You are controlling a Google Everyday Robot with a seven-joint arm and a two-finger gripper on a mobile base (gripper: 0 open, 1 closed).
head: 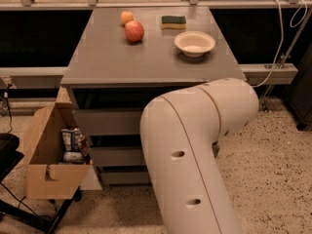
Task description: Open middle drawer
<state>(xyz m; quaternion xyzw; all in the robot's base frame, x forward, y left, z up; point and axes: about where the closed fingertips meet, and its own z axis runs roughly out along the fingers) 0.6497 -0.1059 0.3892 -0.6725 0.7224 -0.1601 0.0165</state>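
Observation:
The grey cabinet (146, 62) has three drawer fronts showing on its left side. The middle drawer (114, 156) is the shallow grey front second from the top, and its knob is hidden behind my arm. The taller top drawer (107, 122) sits above it and the lowest drawer (122, 178) below it. My large white arm (195, 145) covers the right half of the cabinet front. The gripper is hidden behind the arm and does not show.
On the cabinet top are a red apple (134, 31), an orange (126, 17), a green sponge (174, 21) and a white bowl (194, 43). An open cardboard box (46, 179) with packets stands left of the drawers. A black object (9, 152) is at the far left.

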